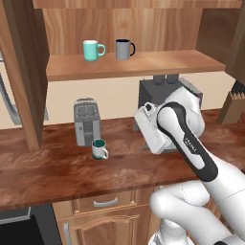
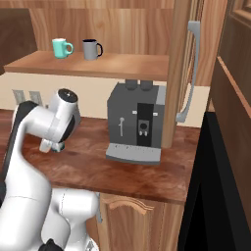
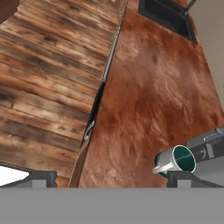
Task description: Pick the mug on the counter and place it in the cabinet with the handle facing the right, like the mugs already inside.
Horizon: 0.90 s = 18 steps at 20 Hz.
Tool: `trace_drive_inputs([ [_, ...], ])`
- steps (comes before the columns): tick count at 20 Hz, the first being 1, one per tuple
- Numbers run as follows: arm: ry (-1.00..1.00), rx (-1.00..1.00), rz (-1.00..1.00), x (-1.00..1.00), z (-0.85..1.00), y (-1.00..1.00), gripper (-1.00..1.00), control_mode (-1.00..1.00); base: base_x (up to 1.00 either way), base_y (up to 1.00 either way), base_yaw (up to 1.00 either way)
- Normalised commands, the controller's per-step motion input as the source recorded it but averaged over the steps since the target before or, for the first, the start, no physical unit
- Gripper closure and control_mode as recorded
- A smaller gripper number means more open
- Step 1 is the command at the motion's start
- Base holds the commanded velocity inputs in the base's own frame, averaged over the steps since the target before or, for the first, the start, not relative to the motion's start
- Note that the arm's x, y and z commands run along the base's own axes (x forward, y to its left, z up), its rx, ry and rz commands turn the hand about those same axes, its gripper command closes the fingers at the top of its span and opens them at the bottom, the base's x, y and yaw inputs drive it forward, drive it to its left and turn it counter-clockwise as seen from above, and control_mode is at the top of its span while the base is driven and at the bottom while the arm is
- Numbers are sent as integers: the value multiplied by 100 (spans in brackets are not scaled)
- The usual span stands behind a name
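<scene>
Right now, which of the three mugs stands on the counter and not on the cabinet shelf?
The small whitish mug with the teal inside, beside the toaster. The mint mug and the grey mug stand on the shelf.

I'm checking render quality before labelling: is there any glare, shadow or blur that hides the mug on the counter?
Left base view: the mug is sharp, with a soft sheen on the counter and no hiding shadow. Hand view: the mug is clear, low at the frame's edge. Right base view: the arm covers most of it.

The white Franka arm with dark joints (image 1: 184, 139) bends forward at the elbow, its wrist turned downward. The two-finger gripper (image 3: 107, 177) points down with its small dark fingertips (image 3: 41, 177) spread wide apart, nothing between them.
</scene>
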Motion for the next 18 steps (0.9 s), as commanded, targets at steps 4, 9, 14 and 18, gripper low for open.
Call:
trace_drive_inputs([
  [4, -2, 10, -7, 0, -26, 5, -100, -100, 0, 0, 0],
  [9, -1, 10, -6, 0, -28, 5, -100, -100, 0, 0, 0],
  [14, -2, 9, -6, 4, -26, 6, -100, -100, 0, 0, 0],
  [18, 0, 9, -5, 11, -25, 6, -100, -100, 0, 0, 0],
])
